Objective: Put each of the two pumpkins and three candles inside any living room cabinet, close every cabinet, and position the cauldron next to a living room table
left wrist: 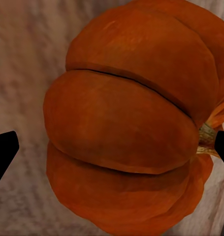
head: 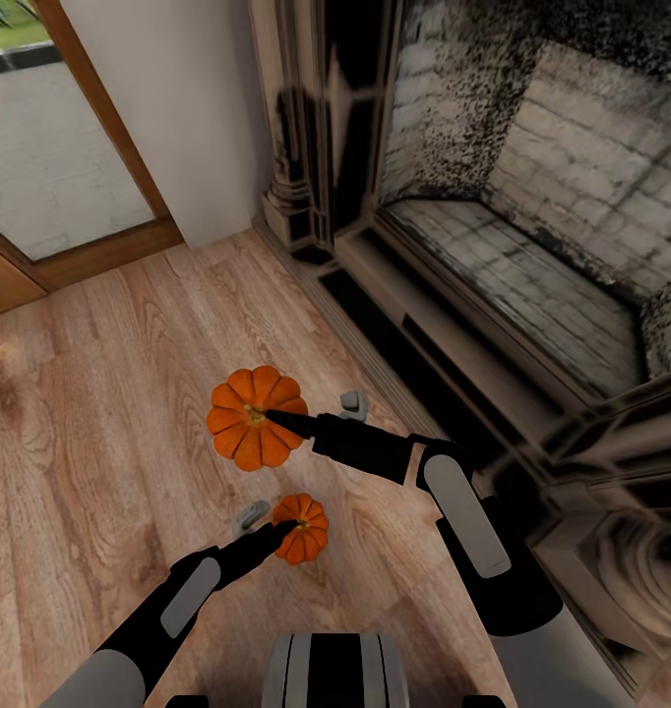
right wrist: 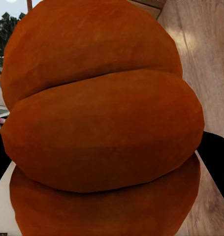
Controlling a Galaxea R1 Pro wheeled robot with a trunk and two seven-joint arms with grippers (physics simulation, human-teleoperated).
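Two orange ribbed pumpkins show over the wooden floor. The bigger-looking pumpkin (head: 245, 433) has my right gripper (head: 313, 413) shut on it, one black finger tip lying at its stem. In the right wrist view this pumpkin (right wrist: 102, 123) sits deep between the black fingers (right wrist: 216, 167), which press its sides. The smaller-looking pumpkin (head: 306, 539) lies nearer to me, and my left gripper (head: 267, 523) stands open around it. In the left wrist view that pumpkin (left wrist: 126, 123) has one finger (left wrist: 3, 152) a little apart from it and the other at its stem. Candles, cabinet, cauldron and table are out of view.
A dark fireplace (head: 532, 226) with a brick inside and a raised hearth edge (head: 414, 334) runs along the right. A wood-framed glass door (head: 50, 167) and a white wall (head: 188, 108) stand at the back left. Wooden floor (head: 90, 413) spreads to the left.
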